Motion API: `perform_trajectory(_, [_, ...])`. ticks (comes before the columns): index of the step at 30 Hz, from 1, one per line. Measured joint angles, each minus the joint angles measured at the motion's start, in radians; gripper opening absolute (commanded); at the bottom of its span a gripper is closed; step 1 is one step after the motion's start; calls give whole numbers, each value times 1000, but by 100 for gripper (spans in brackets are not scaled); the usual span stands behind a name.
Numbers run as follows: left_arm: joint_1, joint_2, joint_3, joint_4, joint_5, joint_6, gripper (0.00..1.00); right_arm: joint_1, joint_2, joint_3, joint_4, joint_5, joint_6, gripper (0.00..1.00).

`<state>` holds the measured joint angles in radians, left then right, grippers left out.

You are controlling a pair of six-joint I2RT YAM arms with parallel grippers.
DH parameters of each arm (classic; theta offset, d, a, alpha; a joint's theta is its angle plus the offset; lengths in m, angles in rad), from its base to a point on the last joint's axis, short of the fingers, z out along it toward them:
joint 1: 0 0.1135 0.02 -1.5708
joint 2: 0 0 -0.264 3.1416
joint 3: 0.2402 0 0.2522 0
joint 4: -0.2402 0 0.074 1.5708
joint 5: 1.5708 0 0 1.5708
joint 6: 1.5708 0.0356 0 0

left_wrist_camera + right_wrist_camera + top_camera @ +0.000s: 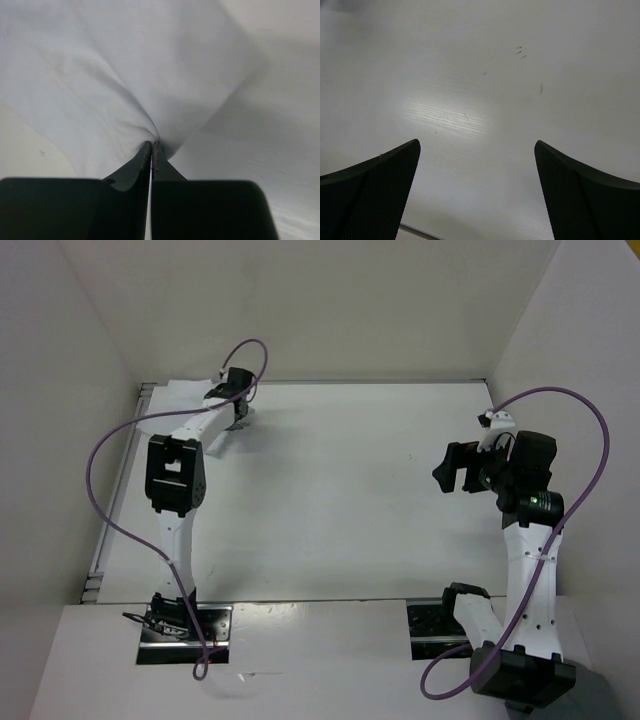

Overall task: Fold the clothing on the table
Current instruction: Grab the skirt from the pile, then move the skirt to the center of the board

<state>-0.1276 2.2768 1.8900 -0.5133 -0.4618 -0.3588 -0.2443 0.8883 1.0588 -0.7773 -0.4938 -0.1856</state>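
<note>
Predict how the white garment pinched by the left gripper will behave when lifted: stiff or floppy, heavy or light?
Probably floppy: the clothing gathers into soft creases where the left gripper pinches it. Likely light, since the fabric looks thin and puckers toward that one pinch. It may drag and bunch rather than slide flat across the table.

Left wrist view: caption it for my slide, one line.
Left hand shut on the white clothing, fabric puckering toward the pinch, table beyond.

I see the matte white tabletop [330, 490] carrying the white clothing [115, 70], bunched at the tips of my left hand [152, 144]. Beneath my right hand [476, 144], it shows tiny dark specks [520, 50].
</note>
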Motion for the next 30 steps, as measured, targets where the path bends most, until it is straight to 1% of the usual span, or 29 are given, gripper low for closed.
perform_trajectory(5, [-192,-103,-13,-18,41,11,0,0,-7,0,0,2,0,100])
perform_trajectory(10, [-395,-284,-184,-5,145,-53,1,0,-16,0,6,33,10,100])
perform_trajectory(11, [-431,-316,-210,-6,180,-71,14,0,-16,0,10,47,13,100])
perform_trajectory(12, [-467,-349,-232,-2,235,-94,36,0,-15,0,10,58,16,100])
perform_trajectory(13, [-488,-372,-247,10,280,-98,55,0,-12,0,11,69,19,100])
perform_trajectory(15, [-522,-431,-275,35,367,-140,70,0,1,0,17,92,29,100])
perform_trajectory(17, [-529,-485,-283,48,400,-169,90,0,20,0,20,112,36,100])
perform_trajectory(20, [-502,-592,-321,54,396,-165,98,0,43,0,22,121,39,100])
perform_trajectory(22, [-461,-640,-309,28,389,-136,100,0,47,0,22,112,37,100])
perform_trajectory(23, [-435,-641,-269,-7,381,-109,100,0,47,0,22,106,35,100])
perform_trajectory(26, [-375,-521,-122,-70,346,-32,100,0,44,0,22,85,30,100])
perform_trajectory(28, [-350,-408,-75,-99,345,31,100,0,44,0,21,73,27,100])
perform_trajectory(30, [-336,-304,-63,-140,383,93,100,0,43,0,21,64,26,100])
